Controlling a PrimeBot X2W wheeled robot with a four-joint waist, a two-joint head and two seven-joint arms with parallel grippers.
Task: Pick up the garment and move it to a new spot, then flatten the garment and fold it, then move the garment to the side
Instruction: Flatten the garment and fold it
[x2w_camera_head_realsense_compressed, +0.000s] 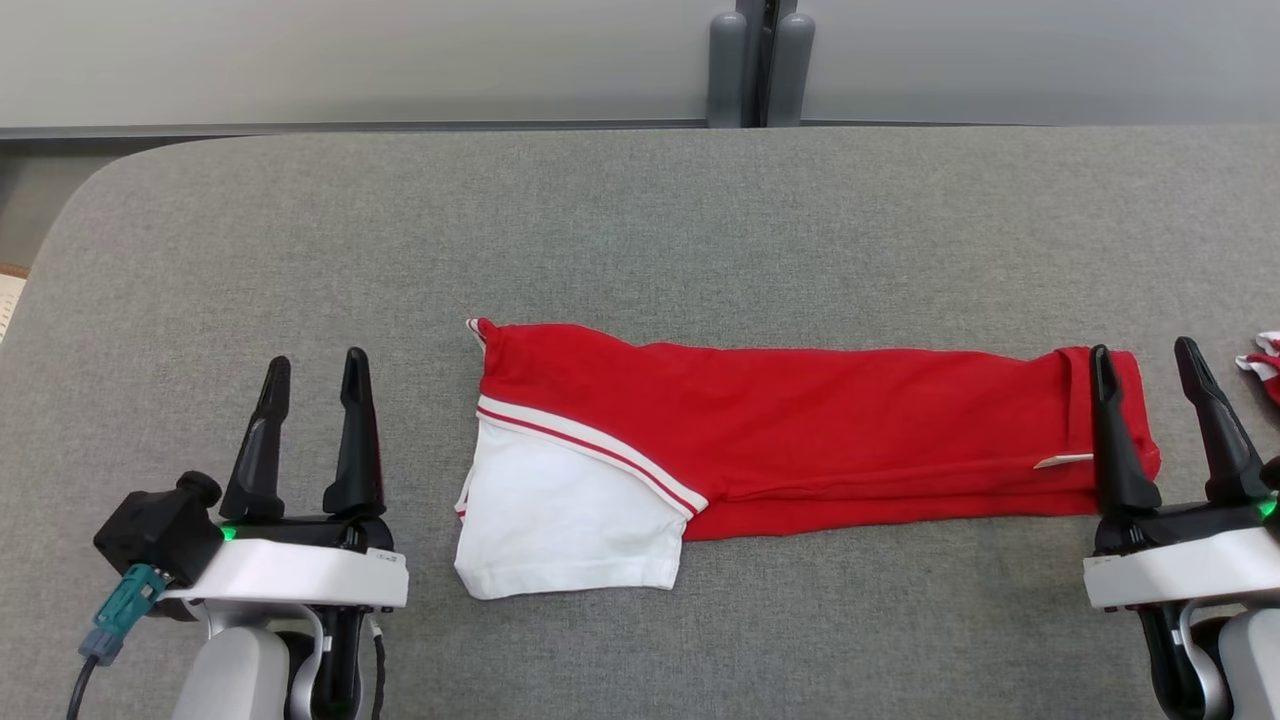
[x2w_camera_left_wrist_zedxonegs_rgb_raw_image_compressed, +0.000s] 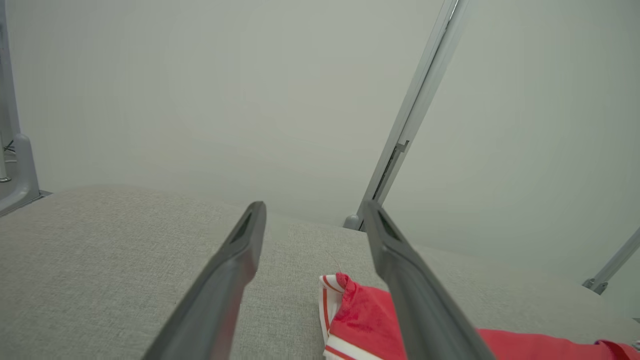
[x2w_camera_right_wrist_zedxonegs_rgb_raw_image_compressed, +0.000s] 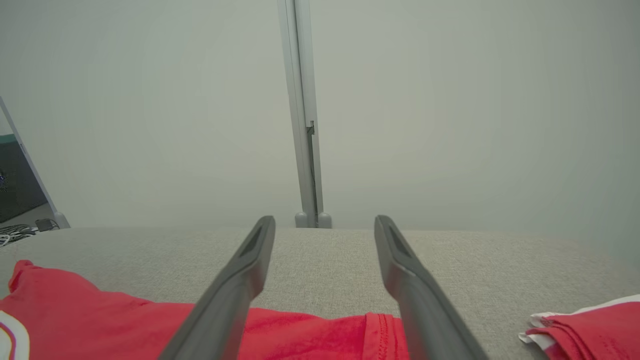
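The red garment (x2w_camera_head_realsense_compressed: 820, 430) lies folded into a long band across the middle of the grey table (x2w_camera_head_realsense_compressed: 640, 220), its white sleeve (x2w_camera_head_realsense_compressed: 560, 520) with red-striped trim at the left end and a small white tag (x2w_camera_head_realsense_compressed: 1062, 461) near the right end. No lettering shows. My left gripper (x2w_camera_head_realsense_compressed: 312, 368) stands open to the left of the sleeve, apart from it. My right gripper (x2w_camera_head_realsense_compressed: 1143, 355) is open at the garment's right end, its left finger over the hem. In the left wrist view, the garment's corner (x2w_camera_left_wrist_zedxonegs_rgb_raw_image_compressed: 360, 310) lies between the fingers. The right wrist view has the red cloth (x2w_camera_right_wrist_zedxonegs_rgb_raw_image_compressed: 310, 330) under the fingers.
A second folded red and white cloth (x2w_camera_head_realsense_compressed: 1262, 362) lies at the table's right edge, also in the right wrist view as a cloth (x2w_camera_right_wrist_zedxonegs_rgb_raw_image_compressed: 590, 325). A grey post (x2w_camera_head_realsense_compressed: 760, 60) stands behind the table against a pale wall. The table's far half is bare fabric.
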